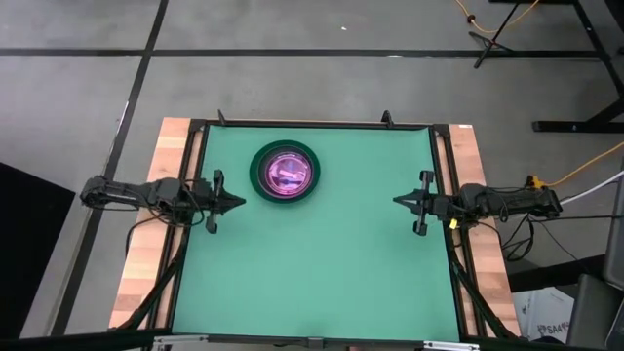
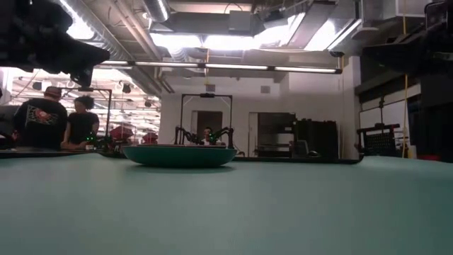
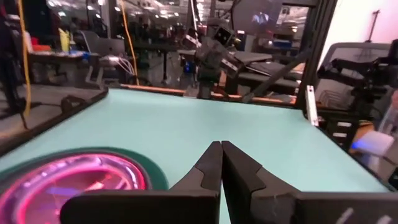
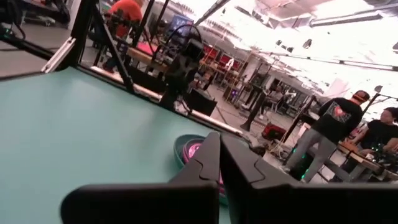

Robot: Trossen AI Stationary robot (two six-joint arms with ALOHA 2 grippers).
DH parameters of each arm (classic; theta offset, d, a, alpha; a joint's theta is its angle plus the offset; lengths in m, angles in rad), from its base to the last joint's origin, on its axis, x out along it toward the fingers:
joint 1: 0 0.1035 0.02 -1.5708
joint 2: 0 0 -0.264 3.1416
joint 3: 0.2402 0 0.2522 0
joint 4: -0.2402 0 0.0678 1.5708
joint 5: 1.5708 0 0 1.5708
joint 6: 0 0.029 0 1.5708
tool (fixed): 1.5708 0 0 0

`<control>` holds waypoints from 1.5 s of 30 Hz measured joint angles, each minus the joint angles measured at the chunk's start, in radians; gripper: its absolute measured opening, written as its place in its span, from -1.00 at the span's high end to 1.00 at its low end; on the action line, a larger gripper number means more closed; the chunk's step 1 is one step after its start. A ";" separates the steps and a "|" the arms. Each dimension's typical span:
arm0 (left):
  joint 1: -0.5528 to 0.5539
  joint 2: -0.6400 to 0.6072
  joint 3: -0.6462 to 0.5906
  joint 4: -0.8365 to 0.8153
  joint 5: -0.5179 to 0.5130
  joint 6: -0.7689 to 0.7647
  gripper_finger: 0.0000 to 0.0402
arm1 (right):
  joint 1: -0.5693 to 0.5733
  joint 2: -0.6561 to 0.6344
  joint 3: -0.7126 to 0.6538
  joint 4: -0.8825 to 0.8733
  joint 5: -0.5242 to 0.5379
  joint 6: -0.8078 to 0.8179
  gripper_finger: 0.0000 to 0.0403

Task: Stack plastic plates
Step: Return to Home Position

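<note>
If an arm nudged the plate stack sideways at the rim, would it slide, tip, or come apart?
Probably slides whole: the plate stack sits low and wide on the flat mat. The nested upper plates likely stay inside the dark green plate, given its raised rim.

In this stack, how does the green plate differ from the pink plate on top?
The green plate is wider, its rim ringing the pink plate. The green plate is dark and opaque; the pink plate looks bright and glossy. Both are round and share one centre.
</note>
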 joint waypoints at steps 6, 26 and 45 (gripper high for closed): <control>0.056 0.001 -0.025 0.067 -0.002 0.069 1.00 | 0.000 0.000 0.000 -0.044 0.001 -0.001 0.97; 0.149 0.001 -0.025 0.049 0.099 0.071 1.00 | 0.000 0.045 0.000 -0.090 0.034 -0.059 0.97; 0.148 0.001 -0.024 0.049 0.098 0.071 1.00 | 0.000 0.045 0.000 -0.091 0.033 -0.057 0.97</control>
